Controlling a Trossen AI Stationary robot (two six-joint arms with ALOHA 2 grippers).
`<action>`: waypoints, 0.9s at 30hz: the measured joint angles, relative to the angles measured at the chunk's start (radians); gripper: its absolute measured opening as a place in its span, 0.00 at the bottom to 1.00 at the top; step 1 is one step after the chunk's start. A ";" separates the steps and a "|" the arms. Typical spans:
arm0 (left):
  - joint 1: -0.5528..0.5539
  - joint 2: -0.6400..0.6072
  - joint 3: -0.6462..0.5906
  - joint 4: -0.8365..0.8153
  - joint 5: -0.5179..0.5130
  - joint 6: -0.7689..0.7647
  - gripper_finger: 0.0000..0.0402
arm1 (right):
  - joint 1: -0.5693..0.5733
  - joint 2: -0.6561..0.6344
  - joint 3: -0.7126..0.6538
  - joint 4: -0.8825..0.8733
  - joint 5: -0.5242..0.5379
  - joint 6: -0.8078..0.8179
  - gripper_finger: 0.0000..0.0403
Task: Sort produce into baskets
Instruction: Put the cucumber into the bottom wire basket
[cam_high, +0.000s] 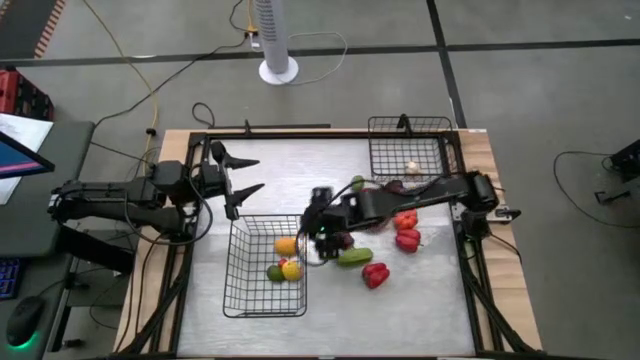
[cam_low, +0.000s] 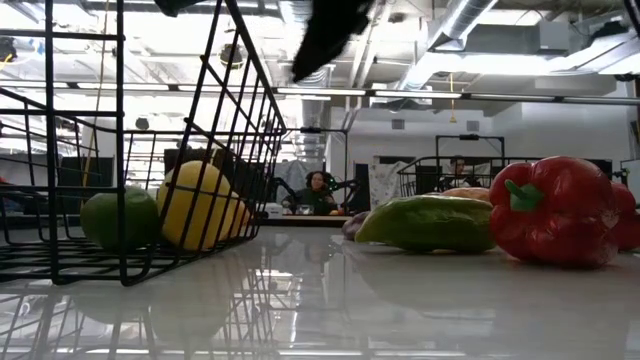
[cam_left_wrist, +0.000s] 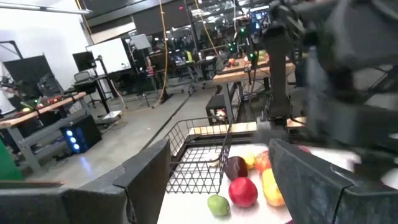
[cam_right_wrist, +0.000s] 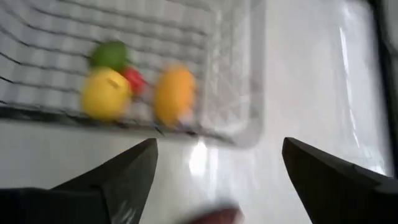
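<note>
While the right gripper (cam_high: 322, 240) hangs open mid-frame, the green cucumber (cam_high: 354, 257) looks light, smooth, best pinched across its middle.

Right gripper (cam_high: 318, 238) hangs mid-table, fingers spread and empty; left gripper (cam_high: 243, 173) waits open, left side.

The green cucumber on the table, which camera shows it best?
The low view: the green cucumber lies large and unobstructed beside a red pepper. The high view shows it small, beside the right tool. The wrist views do not clearly show it.
</note>
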 joint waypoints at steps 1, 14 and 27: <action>0.000 0.000 0.000 0.000 0.000 -0.003 0.64 | -0.009 -0.017 -0.006 -0.050 0.010 0.031 0.91; 0.000 -0.001 0.000 0.002 -0.001 -0.010 0.64 | 0.068 -0.199 -0.574 0.181 -0.255 0.213 0.81; 0.000 -0.001 0.000 0.009 -0.003 -0.006 0.64 | 0.062 -0.192 -0.685 0.277 -0.229 0.237 0.78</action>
